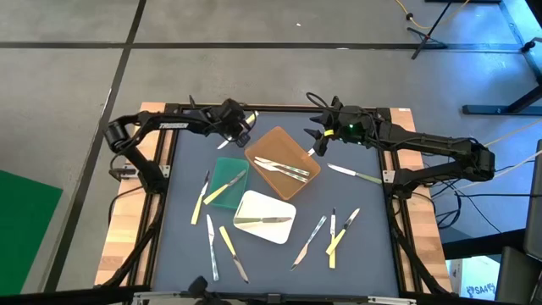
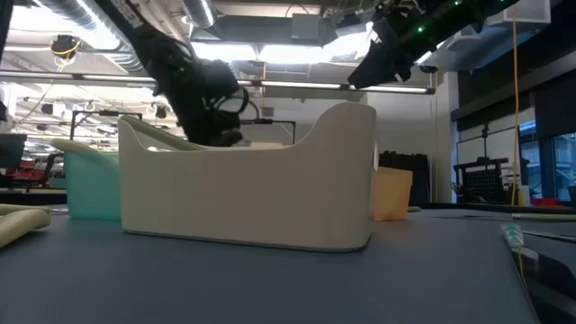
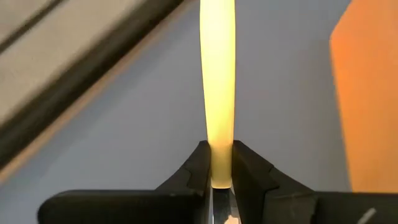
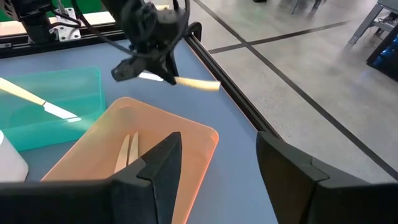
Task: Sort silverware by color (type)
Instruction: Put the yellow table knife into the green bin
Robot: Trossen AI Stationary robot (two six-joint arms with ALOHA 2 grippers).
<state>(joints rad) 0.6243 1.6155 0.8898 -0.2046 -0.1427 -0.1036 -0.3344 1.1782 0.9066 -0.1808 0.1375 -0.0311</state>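
While the right gripper [image 1: 319, 141] is held half open above the brown tray's [image 1: 298, 175] 1 o'clock corner, a pale yellow-handled utensil [image 3: 217, 93] is pinched between the fingers of the left gripper [image 1: 241, 135]. The handle is seen projecting straight out beyond the fingertips [image 3: 249, 168], clear of the table [image 1: 373, 246]. This gripper is placed at the table's 11 o'clock edge, beyond the green tray [image 1: 222, 169]. 2 pieces are seen in the brown tray.
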